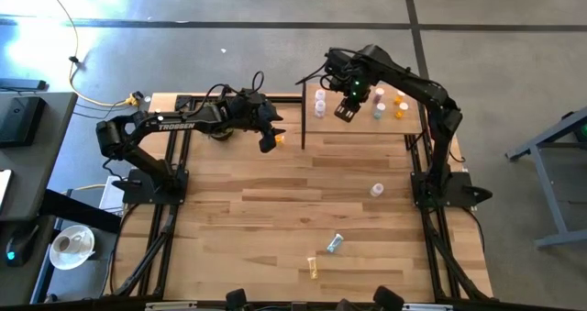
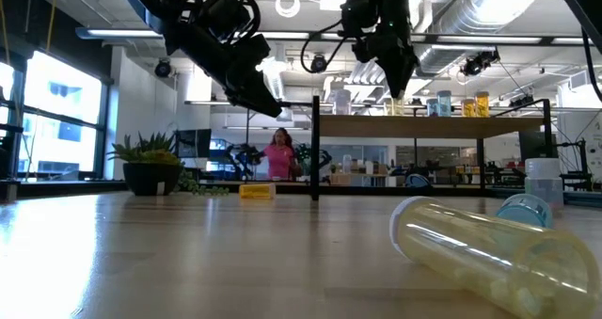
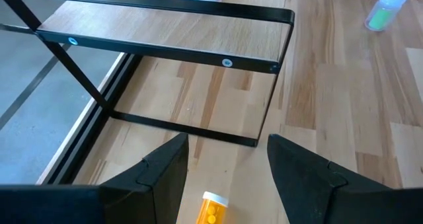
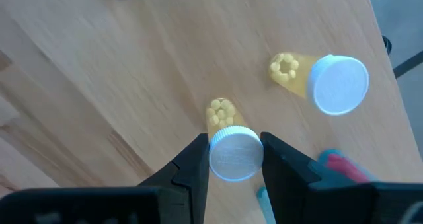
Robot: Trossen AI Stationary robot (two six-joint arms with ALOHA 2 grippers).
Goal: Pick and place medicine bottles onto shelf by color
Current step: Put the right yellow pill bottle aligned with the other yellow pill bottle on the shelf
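Observation:
The shelf point(image 1: 362, 126), a pale board on a black frame, stands at the table's far right and carries several upright bottles point(image 1: 401, 105). My right gripper point(image 4: 235, 159) points down over the shelf, shut on a yellow bottle point(image 4: 225, 115) with a white cap. A second yellow bottle point(image 4: 324, 82) stands beside it. My left gripper point(image 3: 228, 161) is open and raised above the table, left of the shelf. An orange bottle point(image 3: 211, 209) lies on the table below its fingers, untouched; it also shows in the high view point(image 1: 280, 138). My right gripper pinches the yellow bottle's white cap point(image 4: 235, 148) between its two fingers, one on each side. The fingers come from above, pointing down. The bottle is upright below them over the shelf board. I cannot tell whether its bottom rests on the board.
Loose bottles lie on the near half of the table: a white one point(image 1: 376, 190), a pale blue one point(image 1: 335, 243) and a yellow one point(image 1: 314, 269). A potted plant point(image 2: 150, 164) stands at the far left. A person point(image 2: 280, 154) is in the room behind.

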